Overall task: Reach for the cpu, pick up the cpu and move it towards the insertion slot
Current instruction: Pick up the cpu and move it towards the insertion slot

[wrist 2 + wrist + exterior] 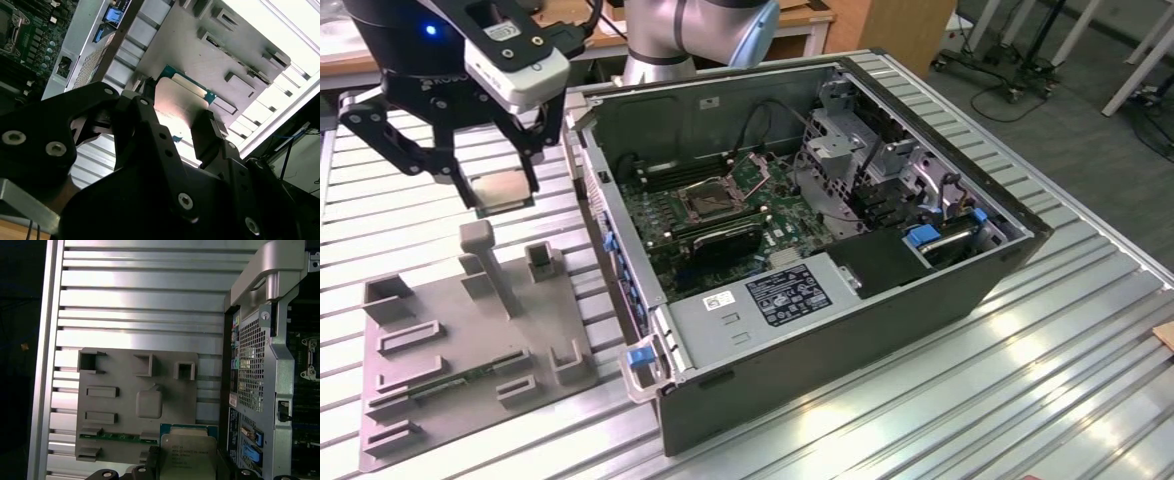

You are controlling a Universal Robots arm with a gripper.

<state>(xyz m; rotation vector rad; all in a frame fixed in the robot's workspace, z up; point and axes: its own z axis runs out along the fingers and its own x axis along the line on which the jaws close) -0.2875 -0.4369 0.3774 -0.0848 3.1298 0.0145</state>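
Silver chip [502, 190]: held by its edges, lifted clear of the table, pale face up in the first wrist view
Gripper [496, 186]: jaws clenched on the chip, with a black finger [206, 134] pressed to each side
Socket [710, 200]: I see it inside the open computer case [881, 300], shiny frame around a dark centre, green board around it
Gap: chip and socket are well apart, with the case wall between them
Grey fixture [460, 345]: flat on the slatted table [1014, 400], near the chip and lower, its square recess [148, 404] facing up
Position: I read the chip as hanging between the fixture and the case
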